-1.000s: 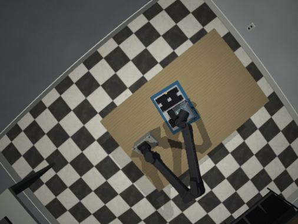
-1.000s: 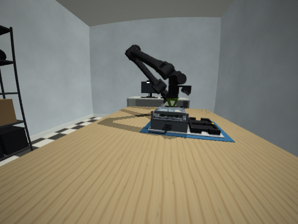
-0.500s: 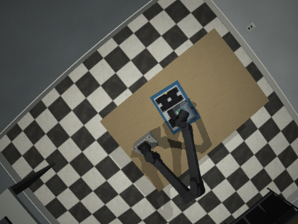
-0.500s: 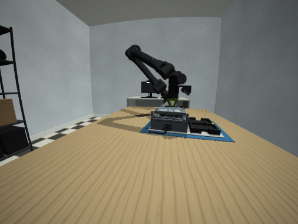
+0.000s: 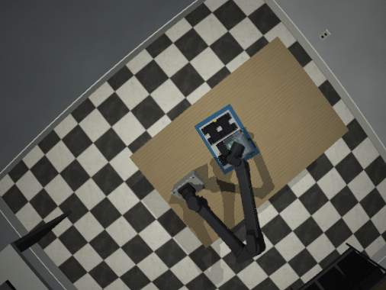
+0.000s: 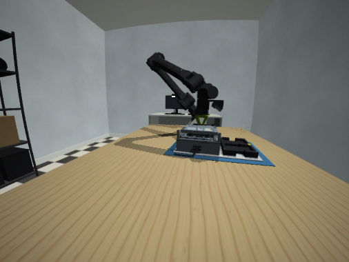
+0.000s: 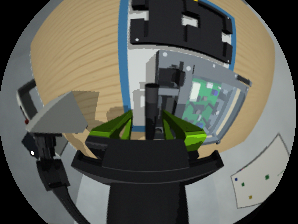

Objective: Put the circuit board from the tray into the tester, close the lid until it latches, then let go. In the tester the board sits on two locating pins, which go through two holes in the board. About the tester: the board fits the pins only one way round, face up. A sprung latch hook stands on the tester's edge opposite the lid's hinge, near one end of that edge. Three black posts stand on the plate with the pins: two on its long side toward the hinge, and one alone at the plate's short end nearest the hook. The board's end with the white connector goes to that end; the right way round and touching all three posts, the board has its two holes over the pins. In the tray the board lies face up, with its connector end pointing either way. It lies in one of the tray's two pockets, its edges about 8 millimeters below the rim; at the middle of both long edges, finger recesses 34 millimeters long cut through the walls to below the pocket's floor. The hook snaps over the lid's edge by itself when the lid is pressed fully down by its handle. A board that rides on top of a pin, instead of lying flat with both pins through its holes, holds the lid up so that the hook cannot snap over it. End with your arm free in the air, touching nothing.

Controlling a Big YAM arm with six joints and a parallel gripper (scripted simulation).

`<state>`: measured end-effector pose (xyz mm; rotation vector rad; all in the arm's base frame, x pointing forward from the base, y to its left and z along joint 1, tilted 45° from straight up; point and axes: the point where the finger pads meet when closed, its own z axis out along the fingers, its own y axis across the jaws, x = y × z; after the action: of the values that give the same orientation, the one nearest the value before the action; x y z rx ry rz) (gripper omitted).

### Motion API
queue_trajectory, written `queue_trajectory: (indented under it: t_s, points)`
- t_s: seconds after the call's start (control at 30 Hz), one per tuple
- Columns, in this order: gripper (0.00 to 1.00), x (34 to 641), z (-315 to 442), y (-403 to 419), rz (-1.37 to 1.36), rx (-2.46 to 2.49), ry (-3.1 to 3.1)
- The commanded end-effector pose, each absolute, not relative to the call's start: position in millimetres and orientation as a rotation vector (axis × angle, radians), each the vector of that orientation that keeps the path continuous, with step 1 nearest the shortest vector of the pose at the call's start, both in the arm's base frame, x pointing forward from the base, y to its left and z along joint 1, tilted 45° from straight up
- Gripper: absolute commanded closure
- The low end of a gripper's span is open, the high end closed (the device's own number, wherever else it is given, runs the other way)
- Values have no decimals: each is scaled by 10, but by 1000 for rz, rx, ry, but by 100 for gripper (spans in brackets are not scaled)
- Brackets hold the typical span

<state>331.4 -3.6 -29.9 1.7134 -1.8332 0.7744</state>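
The tester (image 6: 198, 139) stands on a blue mat (image 6: 221, 156), and its lid (image 6: 200, 129) lies down flat on top. The green circuit board (image 7: 208, 100) shows inside the tester, under the lid; it also shows in the top view (image 5: 230, 145). The black tray (image 6: 238, 146) sits beside the tester with both pockets empty, and it shows in the top view (image 5: 218, 129) too. My gripper (image 6: 201, 120) hangs just above the tester's top with its green fingers apart and nothing between them. In the wrist view the fingers straddle a dark block on the lid (image 7: 158, 92). I cannot tell whether the latch hook has caught.
The arm's grey base (image 5: 188, 185) stands on the table near its front edge. A dark shelf unit (image 6: 10, 114) stands on the floor at the left. A low counter with a monitor (image 6: 174, 103) is behind the table.
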Motion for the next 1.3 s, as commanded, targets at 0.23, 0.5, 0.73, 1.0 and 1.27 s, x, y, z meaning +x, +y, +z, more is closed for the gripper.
queue_trajectory:
  t_s: [0.23, 0.5, 0.73, 1.0, 1.27]
  points:
    - [52, 3540, -30, 284, 830, 1742, -1886]
    - [52, 3531, 142, 464, 829, 1746, -1888]
    - [52, 3519, 309, 627, 828, 1748, -1892]
    - [52, 3508, 428, 747, 827, 1749, -1893]
    - [52, 3501, 535, 849, 827, 1751, -1896]
